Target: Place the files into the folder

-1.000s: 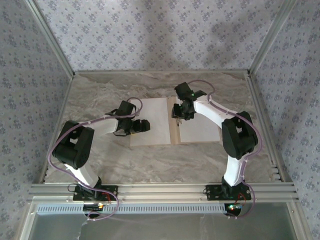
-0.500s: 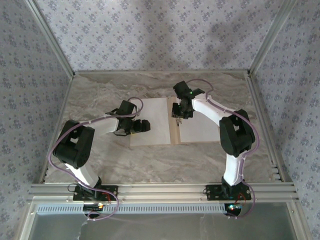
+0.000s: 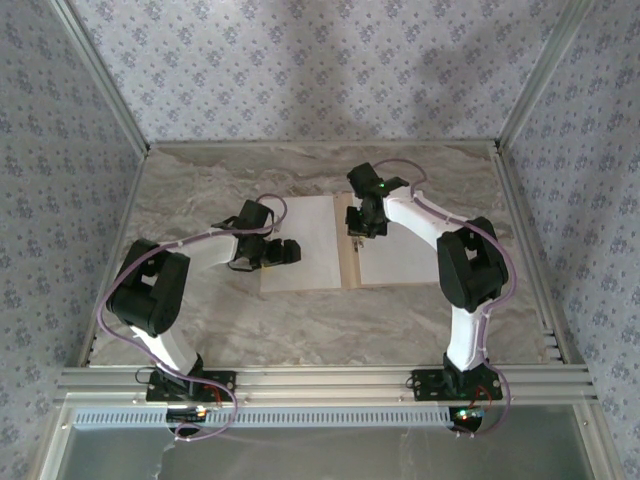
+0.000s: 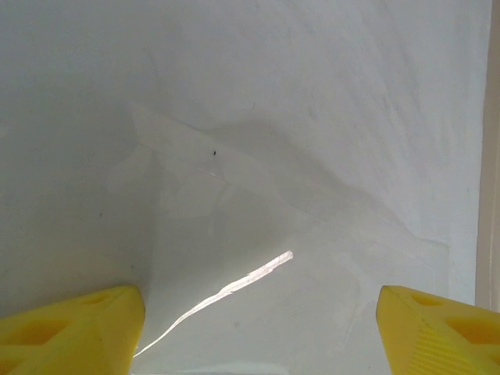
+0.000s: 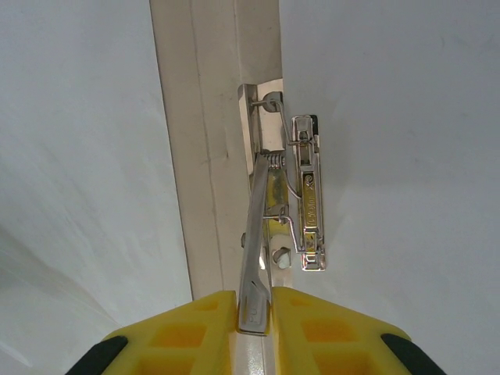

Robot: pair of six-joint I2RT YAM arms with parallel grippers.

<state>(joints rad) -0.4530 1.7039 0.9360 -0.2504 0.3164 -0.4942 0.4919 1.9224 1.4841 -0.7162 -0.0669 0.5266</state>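
1. While the folder (image 3: 350,272) lies open and flat in the middle of the tabletop (image 3: 200,190), its centre crease runs from near to far, with one leaf on each side.
2. Two white files cover the leaves: the left file (image 3: 312,232) on the left leaf and the right file (image 3: 405,262) on the right leaf. Their inner edges run parallel to the crease, and a tan strip of cardboard stays bare between them.
3. The metal clip (image 5: 306,195) lies with its long axis along the crease, at the inner edge of the right file, about midway along the folder's length.
4. The right claw (image 3: 362,228) hangs over that spot. In its wrist view the yellow fingers (image 5: 332,336) are pressed together on the clip's thin lever arm (image 5: 256,226), which runs lengthwise beside the crease.
5. The left claw (image 3: 278,252) sits over the left part of the left file, jaws wide apart and holding nothing. White paper with a faint wrinkle lies beneath it; whether the tips touch the sheet cannot be told.
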